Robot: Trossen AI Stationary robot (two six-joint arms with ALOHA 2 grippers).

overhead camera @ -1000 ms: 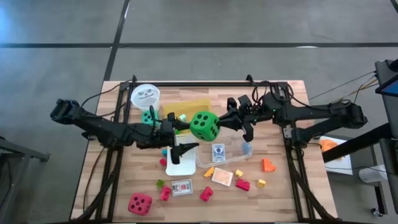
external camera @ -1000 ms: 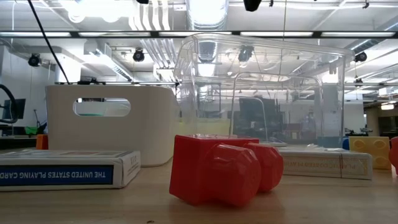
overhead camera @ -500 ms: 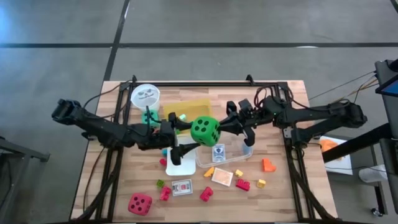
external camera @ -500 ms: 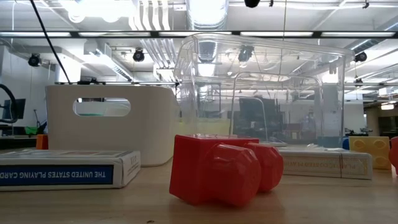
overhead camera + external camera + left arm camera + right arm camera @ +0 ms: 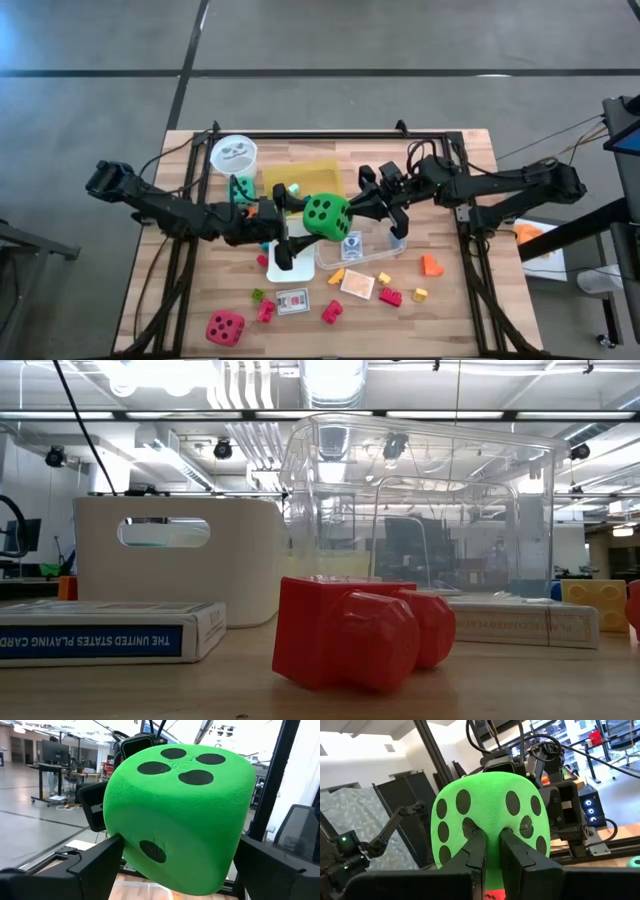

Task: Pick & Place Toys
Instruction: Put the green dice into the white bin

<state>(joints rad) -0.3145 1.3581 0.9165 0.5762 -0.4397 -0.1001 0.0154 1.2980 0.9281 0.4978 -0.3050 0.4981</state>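
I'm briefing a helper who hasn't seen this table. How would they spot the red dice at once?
Start from the wooden table in the high view and go to its front left corner, on the left arm's side. The red dice lies there alone, left of the small bright blocks. It is much bigger than those, red with dark dots, and rests on the table, whereas the green dice is held up mid-table.

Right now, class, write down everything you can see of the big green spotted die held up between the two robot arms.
The big green foam-like die with black round spots has rounded corners and a matte, slightly rough skin. It hangs tilted in the air above the table's middle, near the clear plastic box. The left claw straddles it with wide-set fingers at its two sides; the right claw pinches the edge between two spotted faces with fingers nearly shut. It touches nothing else.
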